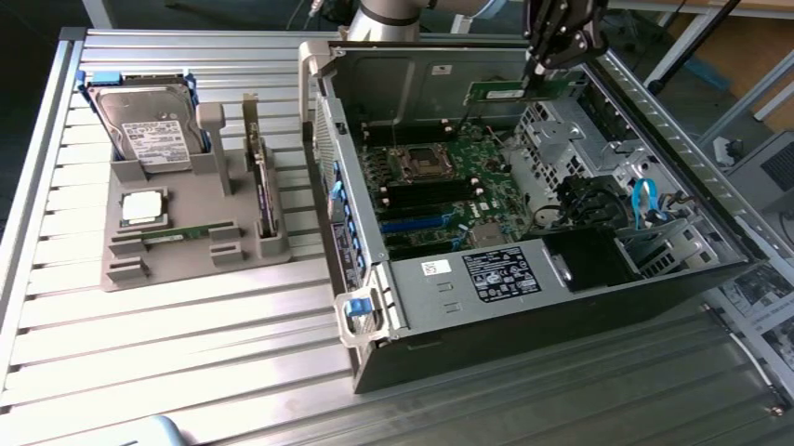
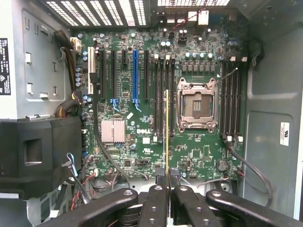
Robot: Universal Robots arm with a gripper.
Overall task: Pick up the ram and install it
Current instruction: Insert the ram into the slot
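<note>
My gripper [image 1: 541, 72] hangs over the far part of the open computer case [image 1: 522, 279], shut on the ram [image 1: 526, 93], a flat green stick held by its upper edge. The wrist view looks straight down the ram [image 2: 166, 127], which appears edge-on as a thin pale line pinched between the black fingers [image 2: 156, 198] of the gripper [image 2: 166, 185]. That line runs along the black memory slots [image 2: 162, 90] just beside the empty processor socket [image 2: 196, 105] on the motherboard [image 2: 128, 156]. The ram is above the board; I cannot tell how far.
A grey fixture [image 1: 186, 251] on the slatted table at the exterior view's left holds a hard drive [image 1: 147, 130], a silver processor chip [image 1: 143, 206] and an upright card [image 1: 260, 181]. Cables [image 2: 102, 146], a heatsink [image 2: 112, 131] and a black drive cage [image 2: 38, 156] crowd the case.
</note>
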